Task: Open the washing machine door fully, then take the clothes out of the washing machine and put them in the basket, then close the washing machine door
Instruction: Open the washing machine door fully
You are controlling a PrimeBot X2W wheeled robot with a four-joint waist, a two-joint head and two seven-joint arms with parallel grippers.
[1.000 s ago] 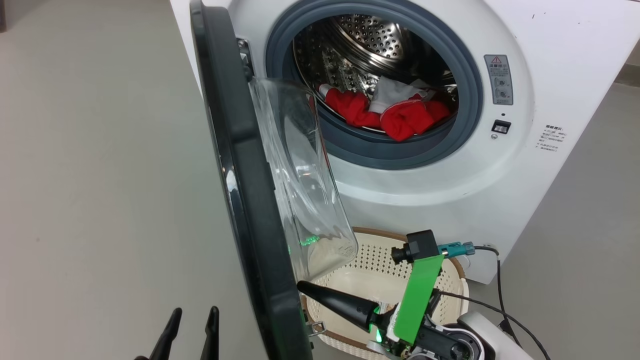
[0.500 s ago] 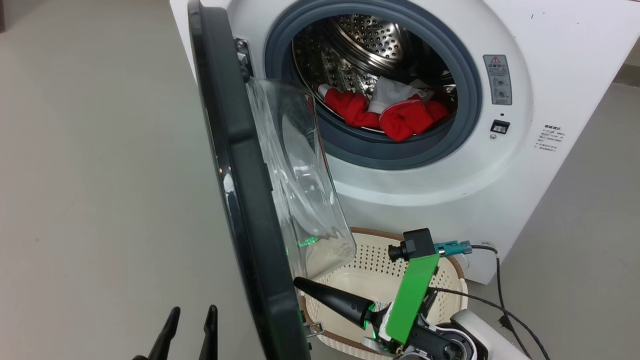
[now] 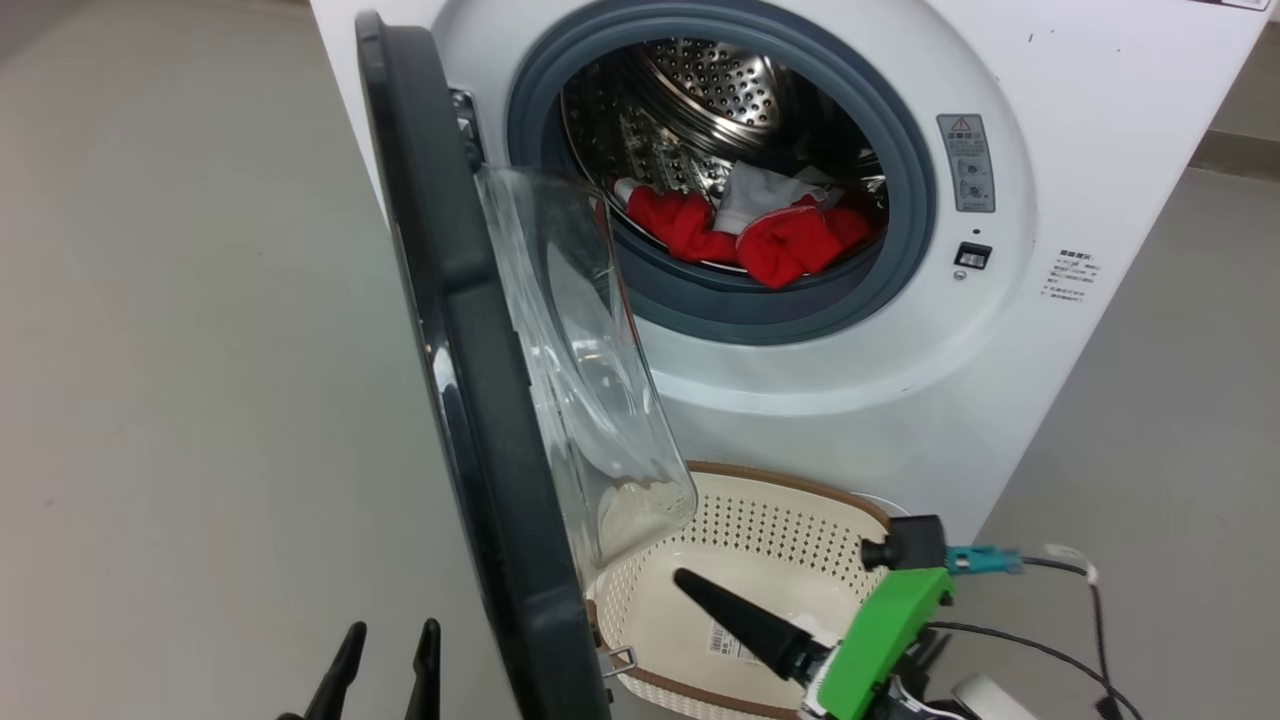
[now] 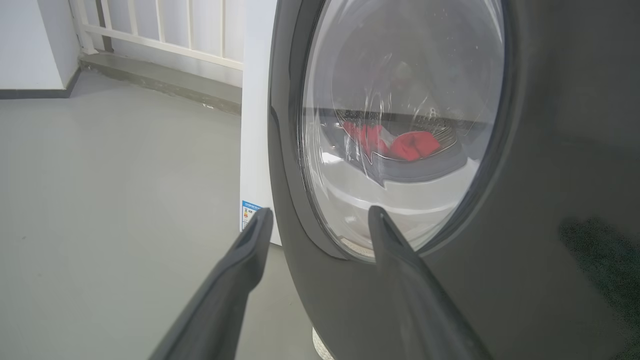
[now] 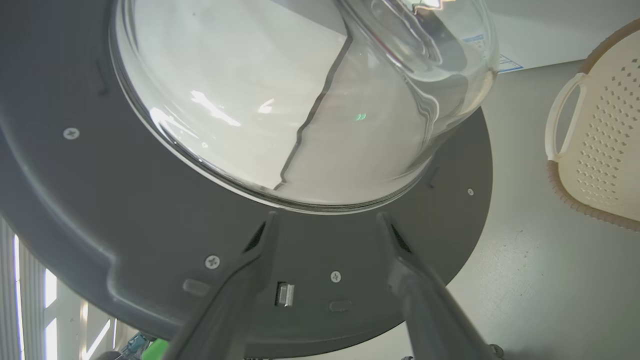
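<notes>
The white washing machine point(image 3: 900, 380) stands with its black-rimmed door point(image 3: 470, 400) swung out, edge-on to the head view. Red clothes point(image 3: 760, 235) with a grey part lie at the front of the steel drum. They also show through the door glass point(image 4: 400, 145). The cream basket point(image 3: 760, 530) sits on the floor below the opening, with nothing in it. My right gripper point(image 5: 327, 217) is open and empty, facing the door's inner side. One of its fingers point(image 3: 745, 625) hangs over the basket. My left gripper point(image 4: 320, 212) is open beside the door's outer face, low at the left point(image 3: 385, 665).
Grey floor spreads to the left of the door point(image 3: 180, 400) and right of the machine. A cable point(image 3: 1050, 650) trails by my right arm. A white railing point(image 4: 165, 30) runs behind the machine.
My right gripper has drawn back from the door's lower inner edge toward the basket, and its jaws have gone from shut to open. The head view has shifted a little. The left gripper stays put.
</notes>
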